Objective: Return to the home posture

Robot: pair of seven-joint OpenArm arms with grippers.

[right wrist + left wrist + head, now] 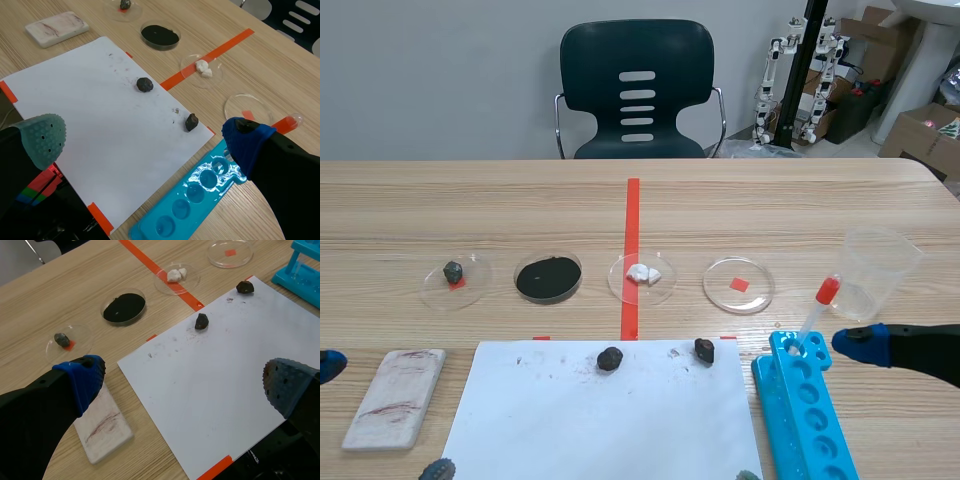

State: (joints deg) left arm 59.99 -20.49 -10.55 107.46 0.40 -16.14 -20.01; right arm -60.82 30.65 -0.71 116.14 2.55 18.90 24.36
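1. One claw, the left gripper point(185, 382), hangs released at the near left, by the marble slab.
2. Right gripper point(145, 140), also released, hangs near right by the blue rack point(200, 190).

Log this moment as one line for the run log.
left gripper: open, empty | right gripper: open, empty | two dark rocks on white sheet | dropper standing in blue rack

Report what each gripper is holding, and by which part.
Nothing is held. The left gripper and the right gripper both stand open and empty above the table.
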